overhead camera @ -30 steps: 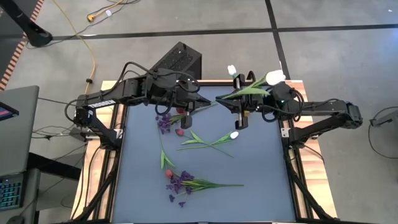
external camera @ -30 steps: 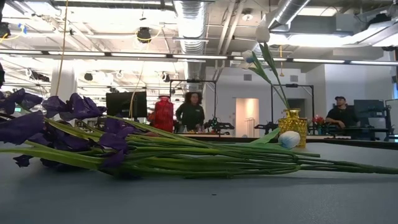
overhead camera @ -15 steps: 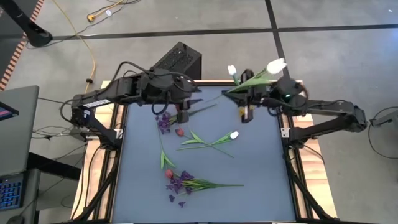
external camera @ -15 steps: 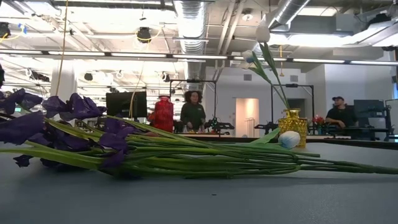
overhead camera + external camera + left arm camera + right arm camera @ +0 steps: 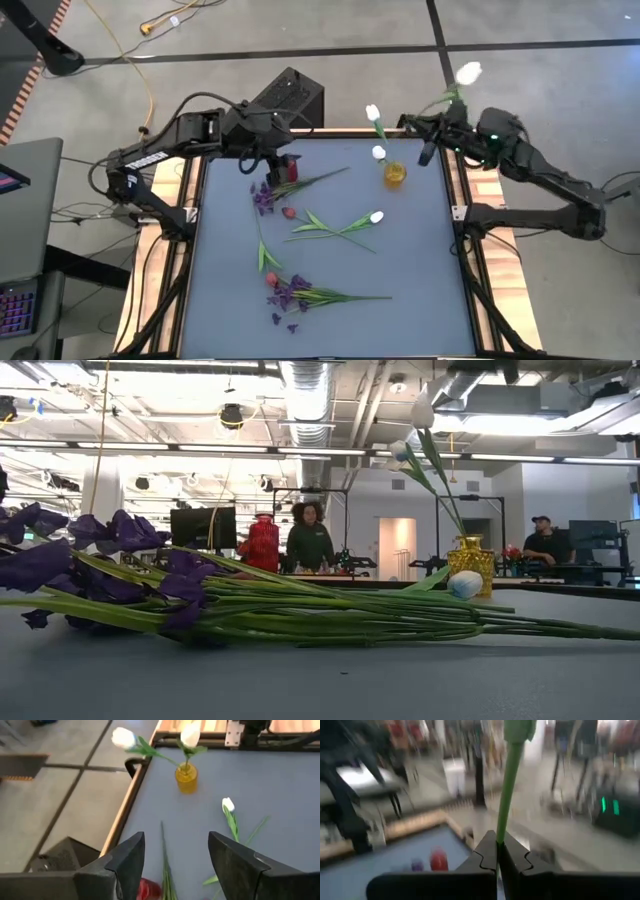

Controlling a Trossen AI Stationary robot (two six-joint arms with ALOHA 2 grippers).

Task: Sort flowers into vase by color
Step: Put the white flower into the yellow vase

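1. My left pincer [image 5: 283,170] hovers over the far left part of the tabletop [image 5: 420,270], fingers [image 5: 131,862] spread wide, holding nothing. Just beneath it lie a red bud [image 5: 291,189] and a purple cluster [image 5: 263,198] on the tabletop.
2. Nearer the front, left of centre, a purple bunch [image 5: 293,295] lies flat with a second red bud [image 5: 271,279] touching it; its stems [image 5: 400,622] run toward the right.
3. At mid-tabletop a white tulip [image 5: 376,217] lies on its side, stem and leaves trailing leftward.
4. The yellow vase [image 5: 394,172] stands upright near the far edge, right of centre. Two white tulips stand in it: one bloom [image 5: 373,112] leans out over the far edge, the other [image 5: 379,153] sits just above the vase mouth.
5. My right pincer [image 5: 428,150] is raised beyond the far right corner, closed on the green stem [image 5: 509,775] of a third white tulip [image 5: 467,72], whose bloom hangs clear of the tabletop over the floor.
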